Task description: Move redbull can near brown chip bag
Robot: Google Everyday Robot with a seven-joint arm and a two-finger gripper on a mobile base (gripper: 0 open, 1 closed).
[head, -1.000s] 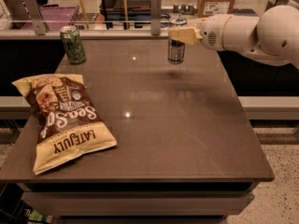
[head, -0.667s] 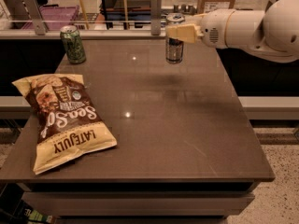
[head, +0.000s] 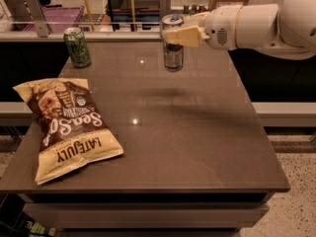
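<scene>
Cream two-finger gripper (head: 174, 34), clamped on the slim blue-and-silver redbull can (head: 173, 57), has shifted leftward along the far edge of the desk (head: 197, 132). The crinkly brown chip bag (head: 69, 125) lies well apart, by the front-left corner.

I see a glossy smooth tabletop (head: 197, 132), the shiny metal redbull can (head: 173, 58) clamped in my matt cream plastic gripper (head: 174, 29) over the far edge, and the crinkly brown chip bag (head: 69, 127).

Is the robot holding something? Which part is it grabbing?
Yes. The pincer grips the redbull can around its upper part, just below the top.
</scene>
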